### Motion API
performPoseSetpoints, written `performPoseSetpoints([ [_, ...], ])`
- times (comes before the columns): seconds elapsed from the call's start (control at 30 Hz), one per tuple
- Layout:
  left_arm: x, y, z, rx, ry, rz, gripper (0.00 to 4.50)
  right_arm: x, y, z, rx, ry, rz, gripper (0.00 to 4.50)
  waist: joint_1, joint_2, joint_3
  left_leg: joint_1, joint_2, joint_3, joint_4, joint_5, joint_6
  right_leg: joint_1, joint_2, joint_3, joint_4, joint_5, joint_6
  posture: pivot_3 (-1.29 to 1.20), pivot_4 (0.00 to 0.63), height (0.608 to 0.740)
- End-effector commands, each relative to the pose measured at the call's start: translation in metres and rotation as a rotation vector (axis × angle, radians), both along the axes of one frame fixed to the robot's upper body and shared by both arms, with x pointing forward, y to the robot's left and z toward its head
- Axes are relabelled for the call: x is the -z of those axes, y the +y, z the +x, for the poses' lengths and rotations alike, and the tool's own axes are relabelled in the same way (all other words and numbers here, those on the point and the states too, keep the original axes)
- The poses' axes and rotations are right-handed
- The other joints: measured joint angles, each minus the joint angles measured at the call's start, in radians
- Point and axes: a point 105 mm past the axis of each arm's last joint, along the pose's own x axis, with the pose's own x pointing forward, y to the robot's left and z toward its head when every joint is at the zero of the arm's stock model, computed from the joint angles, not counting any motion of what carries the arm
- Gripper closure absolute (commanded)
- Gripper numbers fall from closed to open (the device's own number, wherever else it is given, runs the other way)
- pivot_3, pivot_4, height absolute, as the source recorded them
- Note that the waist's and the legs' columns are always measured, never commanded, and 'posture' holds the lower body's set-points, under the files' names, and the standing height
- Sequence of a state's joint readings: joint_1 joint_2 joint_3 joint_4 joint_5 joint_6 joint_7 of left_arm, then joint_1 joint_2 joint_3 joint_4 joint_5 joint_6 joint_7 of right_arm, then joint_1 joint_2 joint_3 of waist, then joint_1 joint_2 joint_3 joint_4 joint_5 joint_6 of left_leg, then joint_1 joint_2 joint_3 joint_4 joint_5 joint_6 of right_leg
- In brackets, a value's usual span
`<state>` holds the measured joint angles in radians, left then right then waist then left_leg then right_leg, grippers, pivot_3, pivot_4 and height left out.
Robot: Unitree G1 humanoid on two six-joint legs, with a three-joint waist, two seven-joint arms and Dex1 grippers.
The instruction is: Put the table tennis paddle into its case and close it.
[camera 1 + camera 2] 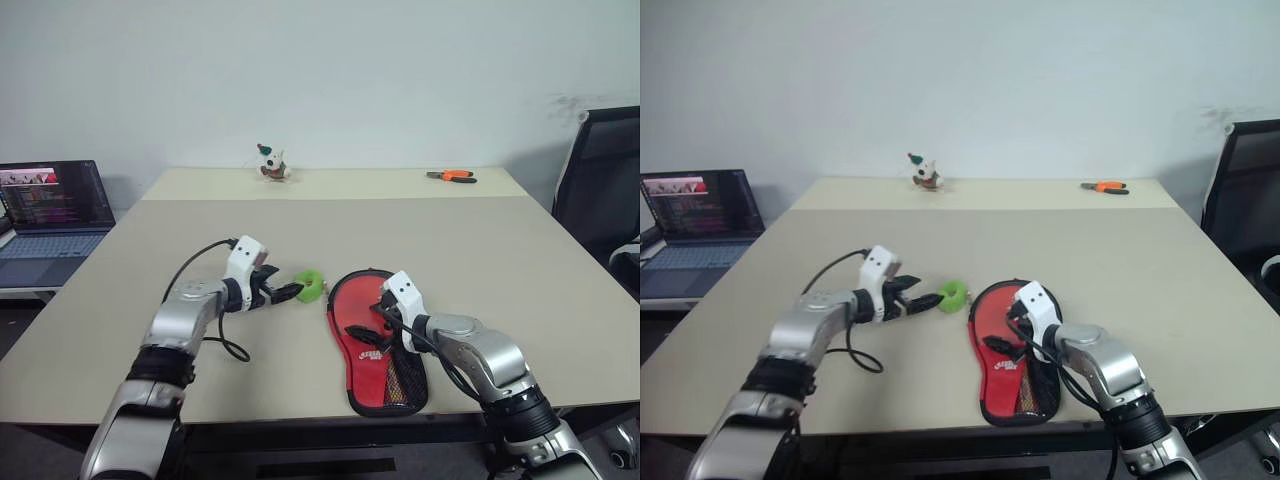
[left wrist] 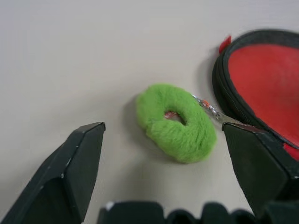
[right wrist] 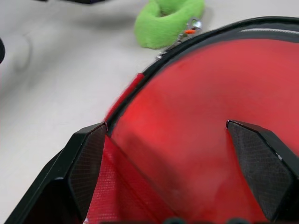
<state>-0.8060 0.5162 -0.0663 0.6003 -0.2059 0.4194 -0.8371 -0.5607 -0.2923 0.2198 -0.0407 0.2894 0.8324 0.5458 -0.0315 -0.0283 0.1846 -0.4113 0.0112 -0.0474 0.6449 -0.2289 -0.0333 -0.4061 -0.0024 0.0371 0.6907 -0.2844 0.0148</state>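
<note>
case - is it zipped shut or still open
Open. The case lies flat on the table with its red outer cover facing up and the black zip rim exposed all around; the top half covers it.

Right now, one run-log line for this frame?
paddle: in open case | left end effector: open, at green fluffy ring | right end effector: open over paddle | case: unzipped

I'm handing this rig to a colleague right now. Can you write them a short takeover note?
Left gripper: open, empty, hovering at the green fluffy ring by the case's rim.
Right gripper: open, empty, over the paddle.
Paddle lies inside the case, which is open near the table's front edge.
Done: paddle in the case.
Left: zip the case shut; the ring seems joined to the zip by a small chain.
</note>
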Motion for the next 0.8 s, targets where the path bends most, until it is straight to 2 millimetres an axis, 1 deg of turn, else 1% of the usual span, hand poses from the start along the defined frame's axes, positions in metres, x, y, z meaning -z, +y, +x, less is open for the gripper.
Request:
performPoseSetpoints([
  [0.03,-0.002,-0.009,0.011,0.039,0.001,0.028,0.03,-0.002,0.003,-0.001,0.001,-0.022,-0.004,0.0,0.0,0.0,0.0,0.0,0.0,0.0,0.0,0.0,0.0,0.0,0.0,0.0,0.0,0.0,0.0,0.0,0.15,0.74],
  [0.17,0.01,-0.015,0.018,0.054,0.031,0.079,0.03,-0.002,0.006,-0.001,0.001,-0.026,-0.004,0.0,-0.003,0.0,0.0,0.0,-0.001,0.001,0.0,0.0,0.0,0.0,0.0,-0.001,0.0,0.0,0.0,0.0,0.15,0.74],
  [0.33,0.018,-0.024,0.02,0.087,0.042,0.115,0.03,-0.002,0.008,-0.004,-0.004,-0.037,-0.009,0.0,-0.001,0.0,0.0,0.0,-0.001,0.001,0.0,0.0,0.0,0.0,0.001,0.0,0.001,0.0,0.0,0.0,0.15,0.74],
  [0.37,0.019,-0.026,0.02,0.092,0.043,0.119,0.19,-0.002,0.008,-0.004,-0.001,-0.044,-0.01,0.0,-0.001,0.0,0.0,0.0,-0.001,0.001,0.0,0.0,0.0,0.0,0.0,0.0,0.001,0.0,0.0,0.0,0.15,0.74],
  [0.43,0.021,-0.026,0.02,0.097,0.042,0.123,0.58,-0.003,0.006,-0.004,0.004,-0.054,-0.009,0.0,-0.001,0.0,0.0,0.0,-0.001,0.001,0.0,0.0,0.0,0.0,0.0,0.0,0.001,0.0,0.0,0.0,0.15,0.74],
  [0.47,0.022,-0.026,0.019,0.098,0.042,0.125,0.96,-0.004,0.005,-0.004,0.008,-0.059,-0.007,0.0,-0.001,0.0,0.0,0.0,-0.001,0.001,0.0,0.0,0.0,0.0,0.0,0.0,0.001,0.0,0.0,0.0,0.15,0.74],
  [0.5,0.023,-0.025,0.019,0.099,0.043,0.125,1.22,-0.005,0.005,-0.003,0.014,-0.063,-0.006,0.0,-0.001,0.0,0.0,0.0,-0.001,0.001,0.0,0.0,0.0,0.0,0.0,0.0,0.001,0.0,0.0,0.0,0.15,0.74],
  [0.6,0.025,-0.023,0.019,0.095,0.044,0.131,2.33,-0.006,0.004,0.001,0.025,-0.075,-0.011,0.0,-0.001,0.0,0.0,0.0,-0.001,0.0,0.0,0.0,0.0,0.0,0.0,0.0,0.001,0.0,0.0,0.0,0.15,0.74],
  [0.73,0.022,-0.02,0.02,0.085,0.036,0.132,3.84,-0.003,0.004,0.007,0.043,-0.074,-0.025,0.0,-0.001,0.0,0.0,0.0,-0.001,0.0,0.0,0.0,0.0,0.0,0.0,0.0,0.001,0.0,0.0,0.0,0.15,0.74],
  [0.77,0.021,-0.02,0.021,0.082,0.031,0.132,4.09,-0.001,0.003,0.009,0.055,-0.073,-0.032,0.0,-0.001,0.0,0.0,0.0,-0.001,0.0,0.0,0.0,0.0,0.0,0.0,-0.001,0.001,0.0,0.0,0.0,0.15,0.74],
  [0.8,0.019,-0.019,0.022,0.078,0.026,0.131,4.45,0.002,0.001,0.012,0.069,-0.071,-0.041,0.0,-0.001,0.0,0.0,0.0,-0.001,0.0,0.0,0.0,0.0,0.0,0.0,-0.001,0.002,0.0,0.0,0.0,0.15,0.74],
])
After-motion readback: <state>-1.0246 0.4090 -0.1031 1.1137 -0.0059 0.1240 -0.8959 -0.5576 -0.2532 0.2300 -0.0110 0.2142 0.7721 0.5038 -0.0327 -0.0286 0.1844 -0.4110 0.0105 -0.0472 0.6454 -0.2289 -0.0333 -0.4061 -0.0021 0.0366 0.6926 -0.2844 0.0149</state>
